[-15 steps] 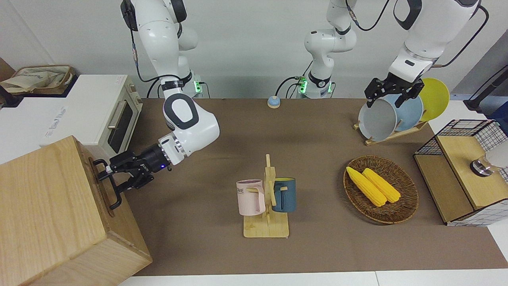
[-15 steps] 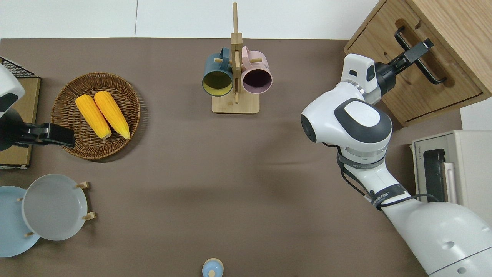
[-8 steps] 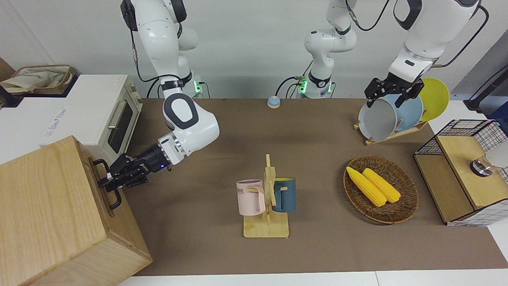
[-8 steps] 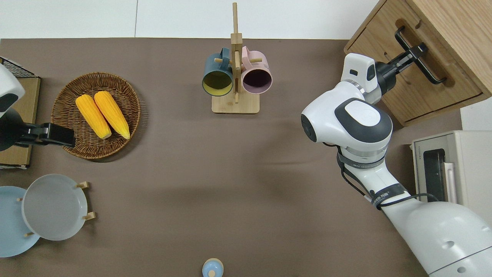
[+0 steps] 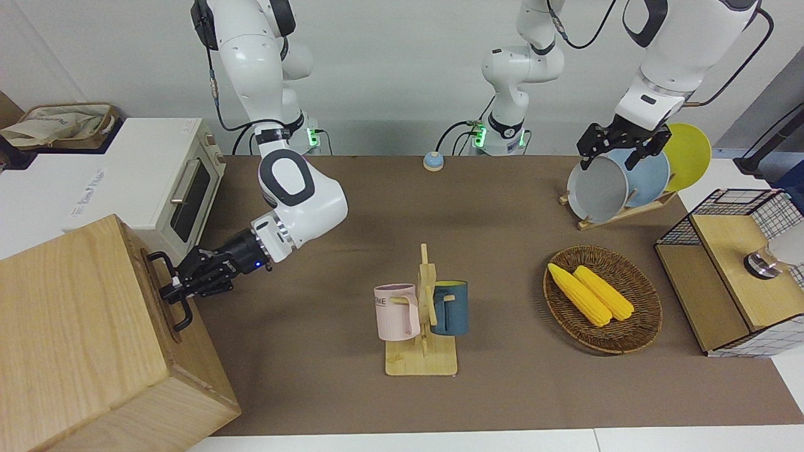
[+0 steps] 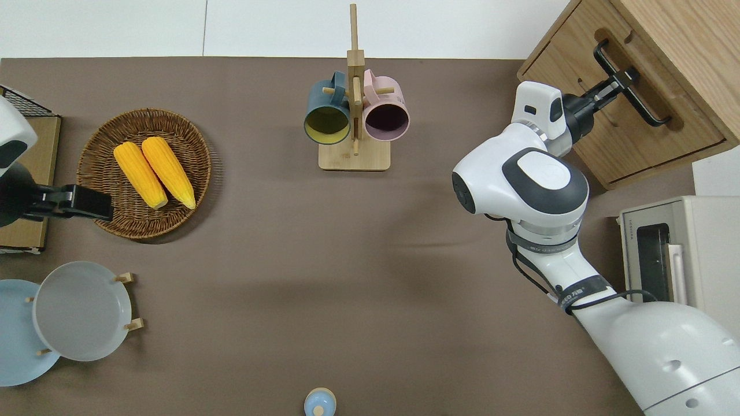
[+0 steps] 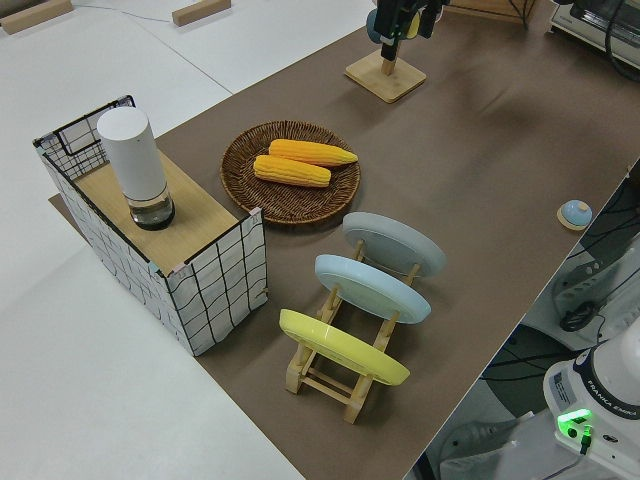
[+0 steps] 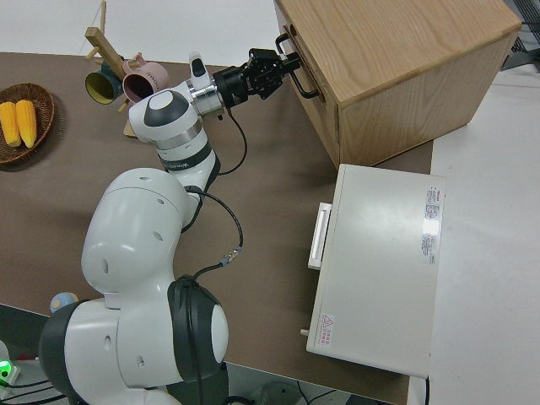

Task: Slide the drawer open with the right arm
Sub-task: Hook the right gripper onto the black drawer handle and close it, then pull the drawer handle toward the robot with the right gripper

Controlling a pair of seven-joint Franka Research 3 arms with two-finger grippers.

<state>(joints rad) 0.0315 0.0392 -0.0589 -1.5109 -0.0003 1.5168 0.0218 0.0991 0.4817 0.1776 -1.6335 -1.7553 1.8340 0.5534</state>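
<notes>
The drawer [image 6: 691,118] is the top one of the pale-wood cabinet [image 5: 75,326] at the right arm's end of the table. It looks closed. My right gripper [image 5: 173,290], with a blue light at its wrist, is shut on the drawer's black bar handle [image 5: 183,320] near the bar's middle. The overhead view shows the gripper [image 6: 624,78] on the handle [image 6: 650,112], and the right side view shows the same grip [image 8: 283,63]. My left gripper [image 5: 619,154] is parked and open.
A white toaster oven [image 5: 157,182] stands beside the cabinet, nearer to the robots. A mug rack [image 5: 422,314] with two mugs is mid-table. A basket of corn [image 5: 641,326], a plate rack [image 5: 622,179] and a wire-grid stand [image 5: 735,270] are toward the left arm's end.
A second ago my right gripper's fingers were open around the handle; they have closed on the bar. The drawer shows no clear movement. The left arm has not moved.
</notes>
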